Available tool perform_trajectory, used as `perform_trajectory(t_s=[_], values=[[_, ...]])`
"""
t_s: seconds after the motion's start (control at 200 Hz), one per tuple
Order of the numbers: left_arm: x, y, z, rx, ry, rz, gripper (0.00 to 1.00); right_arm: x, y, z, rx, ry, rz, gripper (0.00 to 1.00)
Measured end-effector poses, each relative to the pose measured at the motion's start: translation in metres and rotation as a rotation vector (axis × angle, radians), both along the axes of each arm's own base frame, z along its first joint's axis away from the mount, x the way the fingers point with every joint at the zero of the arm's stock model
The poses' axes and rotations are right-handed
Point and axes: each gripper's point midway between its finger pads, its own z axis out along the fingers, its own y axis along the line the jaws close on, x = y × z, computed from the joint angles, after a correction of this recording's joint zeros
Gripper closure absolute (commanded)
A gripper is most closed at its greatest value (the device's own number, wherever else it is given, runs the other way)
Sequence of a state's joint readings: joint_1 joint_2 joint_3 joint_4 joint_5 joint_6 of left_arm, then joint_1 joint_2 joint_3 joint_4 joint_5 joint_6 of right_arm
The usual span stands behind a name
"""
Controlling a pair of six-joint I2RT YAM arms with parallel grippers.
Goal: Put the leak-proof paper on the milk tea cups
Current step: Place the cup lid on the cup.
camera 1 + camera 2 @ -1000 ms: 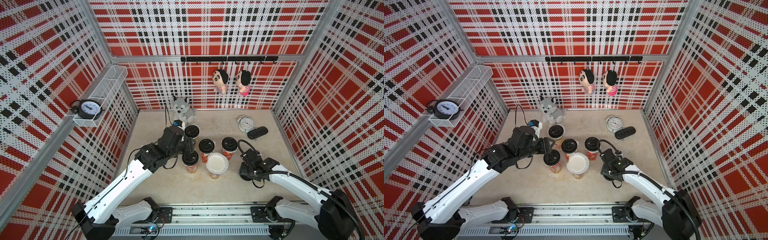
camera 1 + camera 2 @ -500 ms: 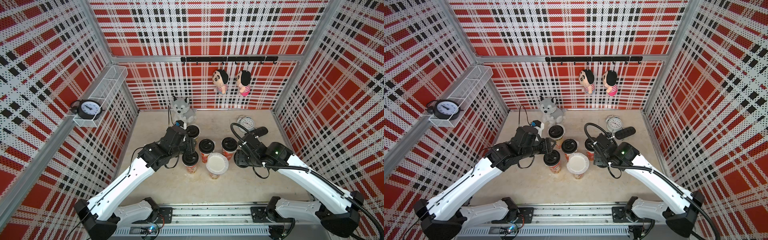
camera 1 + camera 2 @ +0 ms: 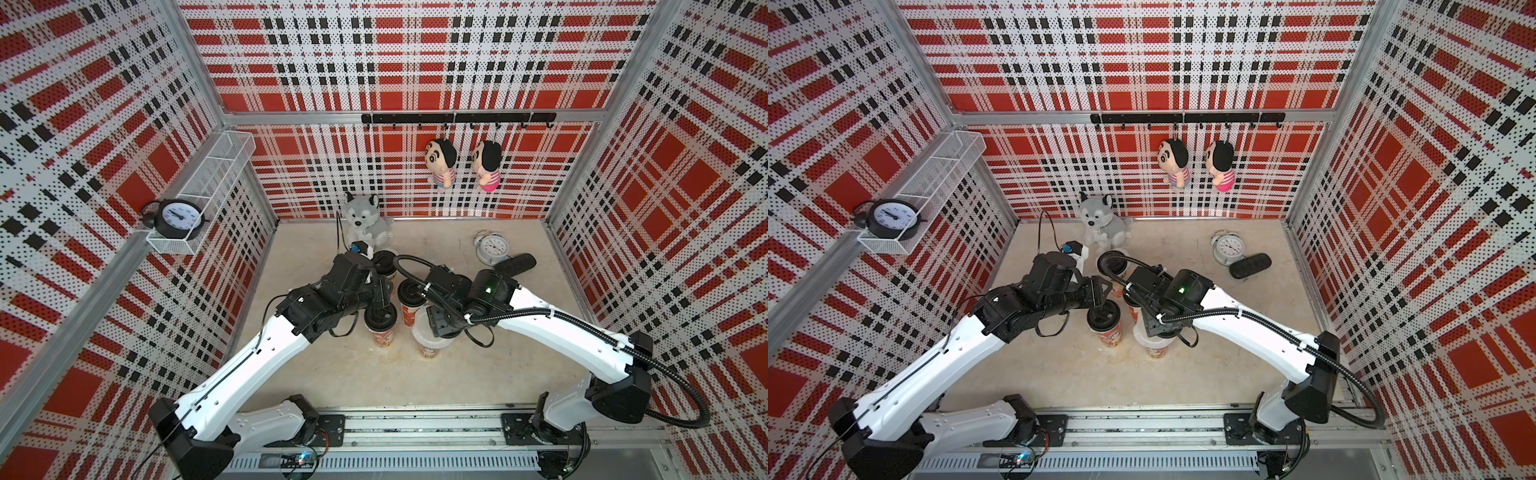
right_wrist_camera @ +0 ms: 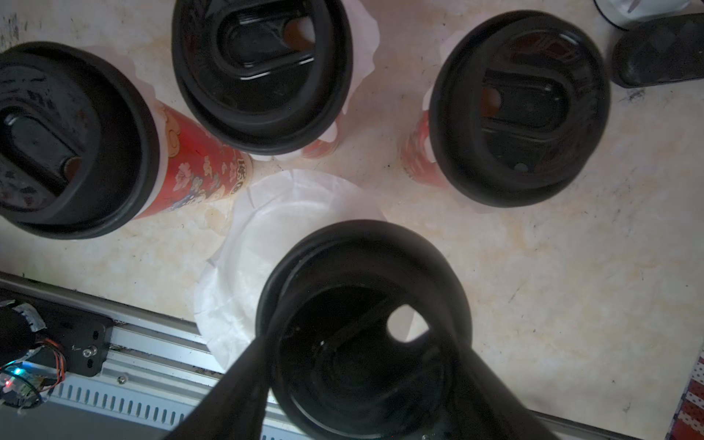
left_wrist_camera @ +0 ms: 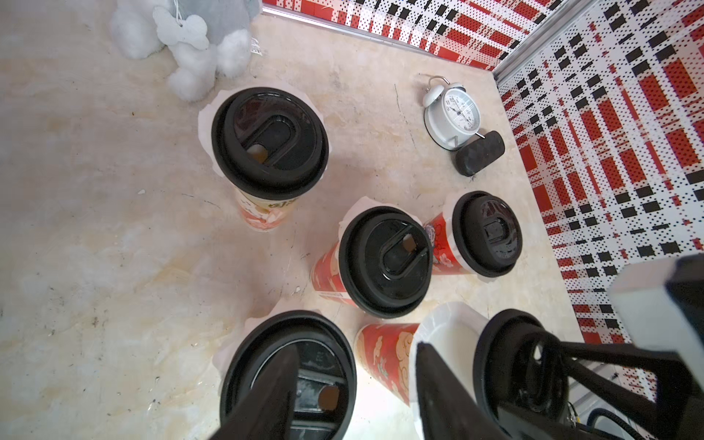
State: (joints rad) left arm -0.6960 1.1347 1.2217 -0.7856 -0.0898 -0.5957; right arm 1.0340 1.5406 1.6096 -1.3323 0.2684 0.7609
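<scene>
At five o'clock in the cluster of milk tea cups, as a top view shows it, a sheet of leak-proof paper is lying over the mouth of the one uncapped cup. Its crinkly edge is overhanging the rim wherever the rim shows. The right gripper is hovering just above it, its jaws pinching a black lid by opposite edges. The left gripper is hanging with jaws spread and empty over the capped cup at seven o'clock. The other four cups are wearing lids, with paper peeking out beneath.

The sheet is looking thin, nearly see-through and very light. It is probably going to be limp, and quick to slide or crease if the lid lands off-centre. Any correction is best taken as a gentle pinch on the overhanging fringe. The unsupported middle is a poor place to grip, as it would likely sag into the cup.
</scene>
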Motion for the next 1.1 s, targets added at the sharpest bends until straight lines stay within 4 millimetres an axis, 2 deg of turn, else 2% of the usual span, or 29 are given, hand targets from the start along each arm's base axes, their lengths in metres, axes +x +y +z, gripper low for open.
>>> perform_trajectory(t_s=[0.24, 0.436, 1.097], values=[[0.000, 0.000, 0.000, 0.000, 0.000, 0.000, 0.46, -0.003, 0.019, -0.005, 0.011, 0.018, 0.052, 0.31], [0.000, 0.000, -0.002, 0.004, 0.004, 0.000, 0.47, -0.005, 0.027, -0.009, 0.014, 0.029, 0.074, 0.31], [0.000, 0.000, -0.002, 0.004, 0.004, 0.000, 0.47, -0.007, 0.026, -0.021, 0.003, 0.046, 0.070, 0.30]])
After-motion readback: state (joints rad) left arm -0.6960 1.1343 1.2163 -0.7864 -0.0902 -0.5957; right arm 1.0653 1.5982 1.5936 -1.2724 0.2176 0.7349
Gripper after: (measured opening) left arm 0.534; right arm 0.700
